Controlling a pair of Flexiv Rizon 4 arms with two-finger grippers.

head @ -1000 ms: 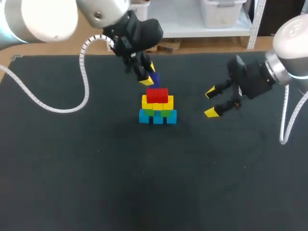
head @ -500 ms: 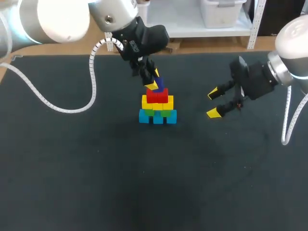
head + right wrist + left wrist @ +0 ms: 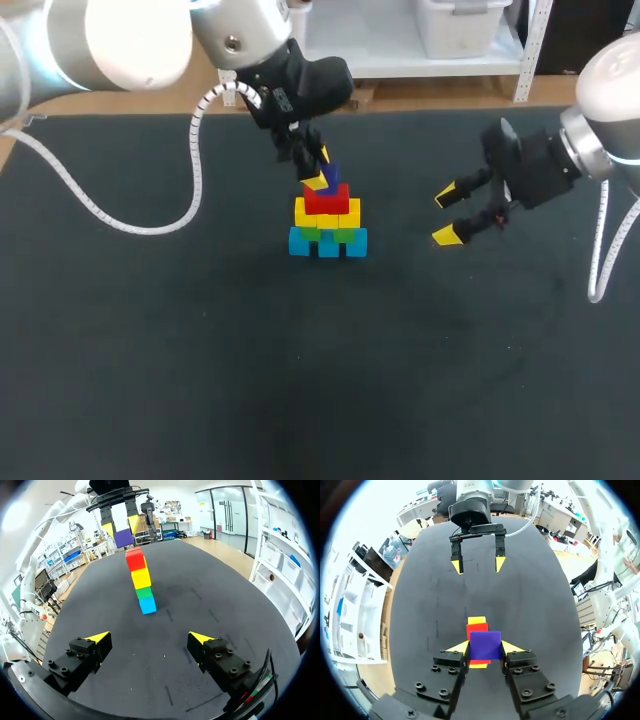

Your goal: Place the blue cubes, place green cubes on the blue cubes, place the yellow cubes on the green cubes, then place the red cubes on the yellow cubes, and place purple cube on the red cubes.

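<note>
The left gripper (image 3: 321,168) had the purple cube (image 3: 485,645) clenched between both fingers, poised just above the red cubes (image 3: 326,199) that topped the stack (image 3: 328,228) on the table (image 3: 200,350). Well off to the stack's right, the right gripper (image 3: 444,215) hung with fingers spread wide, gripping nothing.

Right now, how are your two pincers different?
My left pincer is shut on the purple cube; my right pincer is open and holds nothing. The left pincer is just above the cube stack, while the right pincer is off to the stack's side, over bare table. Both are yellow at the tips.
</note>
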